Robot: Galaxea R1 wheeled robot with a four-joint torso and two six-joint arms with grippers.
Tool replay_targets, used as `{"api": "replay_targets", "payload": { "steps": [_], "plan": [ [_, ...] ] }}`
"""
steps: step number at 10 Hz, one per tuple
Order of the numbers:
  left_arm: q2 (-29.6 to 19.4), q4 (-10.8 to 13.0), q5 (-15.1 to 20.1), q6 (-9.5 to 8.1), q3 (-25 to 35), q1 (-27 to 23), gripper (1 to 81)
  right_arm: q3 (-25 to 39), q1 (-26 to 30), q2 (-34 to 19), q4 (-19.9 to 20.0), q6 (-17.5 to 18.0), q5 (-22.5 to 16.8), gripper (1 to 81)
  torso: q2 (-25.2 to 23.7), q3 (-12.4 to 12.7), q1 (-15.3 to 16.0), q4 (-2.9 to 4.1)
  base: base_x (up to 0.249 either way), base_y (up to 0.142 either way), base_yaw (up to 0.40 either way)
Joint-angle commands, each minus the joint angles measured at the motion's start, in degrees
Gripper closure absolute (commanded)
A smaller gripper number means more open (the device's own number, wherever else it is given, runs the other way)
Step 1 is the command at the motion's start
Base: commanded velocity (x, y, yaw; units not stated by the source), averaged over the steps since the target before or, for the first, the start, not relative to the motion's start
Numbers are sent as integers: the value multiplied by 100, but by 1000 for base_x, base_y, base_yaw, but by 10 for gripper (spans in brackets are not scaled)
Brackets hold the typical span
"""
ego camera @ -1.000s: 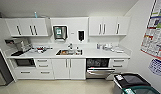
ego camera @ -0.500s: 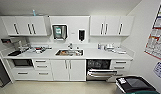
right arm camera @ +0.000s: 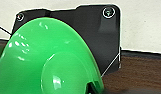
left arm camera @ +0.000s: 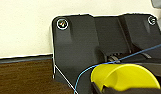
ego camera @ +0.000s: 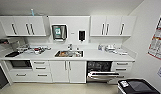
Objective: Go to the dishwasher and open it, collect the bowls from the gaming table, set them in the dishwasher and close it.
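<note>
Steel-fronted dishwasher [ego camera: 102, 73] stands under the white counter [ego camera: 96, 55], right of the sink [ego camera: 69, 53], with its door dropped open. The yellow bowl [left arm camera: 123, 77] sits close up at the left wrist and the green bowl [right arm camera: 46, 62] at the right wrist. I cannot tell what the fingers are doing.

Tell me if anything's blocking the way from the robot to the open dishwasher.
Nothing visible stands on the floor in front of the dishwasher, whose door hangs open. A dark bin stands off to the right, by the wall, beside the direct path rather than in it.
</note>
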Motion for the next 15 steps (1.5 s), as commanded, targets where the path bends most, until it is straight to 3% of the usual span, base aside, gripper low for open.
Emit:
{"api": "replay_targets", "payload": {
  "steps": [1, 15],
  "plan": [
    [-41, 25, 298, 10, -15, -262, 811, 25, 226, -67, 1, -6, -264, 811, 0, 0, 0, 0, 126, 0, 0],
    [-164, 17, 289, 10, -15, -210, 811, -194, 287, -181, 10, 20, -273, 811, 0, 0, 0, 0, 126, 0, 0]
  ]
}}
